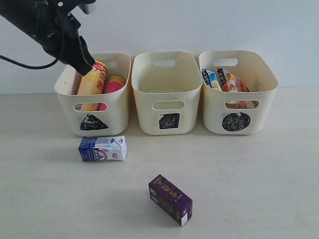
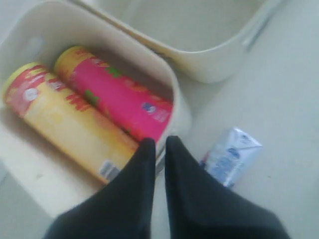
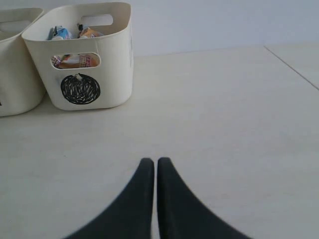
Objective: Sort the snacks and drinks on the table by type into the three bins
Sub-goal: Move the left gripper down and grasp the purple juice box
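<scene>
Hovering at the upper left of the exterior frame, my left gripper point(image 1: 85, 63) hangs over the triangle bin point(image 1: 117, 114). Its fingers are drawn almost together and there is nothing between them. Just below the tips, the yellow tube point(image 1: 92, 79) and pink tube point(image 1: 113, 84) lie side by side in that bin, leaning on its back wall.

My right gripper point(image 3: 152, 160) sits low over bare table point(image 3: 224, 124), fingers pressed together and empty too. Beyond it, the circle bin point(image 3: 114, 64) at upper left of its view holds the crinkly bags.

Two drinks are left on the table. The milk carton point(image 1: 102, 148) lies on its side just in front of the triangle bin, and the purple carton point(image 1: 170, 199) lies at lower centre, well apart. The square bin point(image 1: 149, 117) in the middle looks empty, so I judge it is meant for both.

The milk carton is nearest my left gripper, so I take it as my next pick. I should:
- lift clear of the rim before swinging forward;
- open the fingers wide;
- come down square across the carton's narrow sides, so the slick box does not twist out.
</scene>
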Tool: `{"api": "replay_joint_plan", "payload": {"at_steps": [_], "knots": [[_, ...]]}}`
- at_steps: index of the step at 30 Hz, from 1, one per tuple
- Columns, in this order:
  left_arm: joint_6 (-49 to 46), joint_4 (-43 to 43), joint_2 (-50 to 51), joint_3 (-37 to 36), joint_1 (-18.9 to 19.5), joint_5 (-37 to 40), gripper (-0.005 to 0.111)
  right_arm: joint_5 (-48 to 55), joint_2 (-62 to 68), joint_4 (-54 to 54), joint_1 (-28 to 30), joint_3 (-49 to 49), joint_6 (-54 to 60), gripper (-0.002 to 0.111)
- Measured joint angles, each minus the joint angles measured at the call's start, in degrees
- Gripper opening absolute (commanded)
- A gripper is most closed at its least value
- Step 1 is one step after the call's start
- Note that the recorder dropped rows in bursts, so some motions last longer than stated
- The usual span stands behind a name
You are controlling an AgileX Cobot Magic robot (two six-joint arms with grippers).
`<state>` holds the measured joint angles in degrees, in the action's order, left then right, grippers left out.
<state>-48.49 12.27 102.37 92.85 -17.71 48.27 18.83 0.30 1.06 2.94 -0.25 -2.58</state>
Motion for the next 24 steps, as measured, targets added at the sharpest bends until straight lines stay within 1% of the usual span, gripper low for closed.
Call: {"api": "replay_joint_plan", "payload": {"at_steps": [2, 3, 5, 7, 10, 12, 13, 15, 18, 19, 20, 24], "knots": [[-9.7, 7.0, -0.7, -1.7, 0.0, 3.3, 0.004, 0.0, 0.0, 0.0, 0.0, 0.0, 0.0, 0.000], [-17.5, 12.8, -0.8, -3.0, 0.0, 7.0, 0.004, 0.0, 0.0, 0.0, 0.0, 0.0, 0.0, 0.000], [-24.8, 18.9, -0.8, -4.9, 0.0, 9.9, 0.004, 0.0, 0.0, 0.0, 0.0, 0.0, 0.0, 0.000], [-28.1, 21.2, -0.8, -5.6, -0.2, 11.3, 0.004, 0.0, 0.0, 0.0, 0.0, 0.0, 0.0, 0.000], [-30.7, 21.5, -0.8, -6.0, -1.1, 13.4, 0.004, 0.0, 0.0, 0.0, 0.0, 0.0, 0.0, 0.000], [-33.9, 21.8, -0.8, -6.7, -3.2, 14.5, 0.004, 0.0, 0.0, 0.0, 0.0, 0.0, 0.0, 0.000], [-37.4, 21.9, -0.8, -7.4, -5.2, 15.1, 0.004, 0.0, 0.0, 0.0, 0.0, 0.0, 0.0, 0.000], [-42.0, 21.9, -0.8, -8.3, -7.5, 15.6, 0.012, 0.0, 0.0, 0.0, 0.0, 0.0, 0.0, 0.000], [-48.5, 21.9, -0.8, -9.7, -10.4, 15.7, 0.041, 0.0, 0.0, 0.0, 0.0, 0.0, 0.0, 0.000], [-50.4, 21.9, -0.8, -10.6, -11.5, 15.2, 0.046, 0.0, 0.0, 0.0, 0.0, 0.0, 0.0, 0.000], [-51.1, 21.9, -0.8, -11.4, -12.6, 14.0, 0.048, 0.0, 0.0, 0.0, 0.0, 0.0, 0.0, 0.000], [-52.0, 21.9, -0.8, -14.1, -15.3, 10.1, 0.061, 0.0, 0.0, 0.0, 0.0, 0.0, 0.0, 0.000]]}}
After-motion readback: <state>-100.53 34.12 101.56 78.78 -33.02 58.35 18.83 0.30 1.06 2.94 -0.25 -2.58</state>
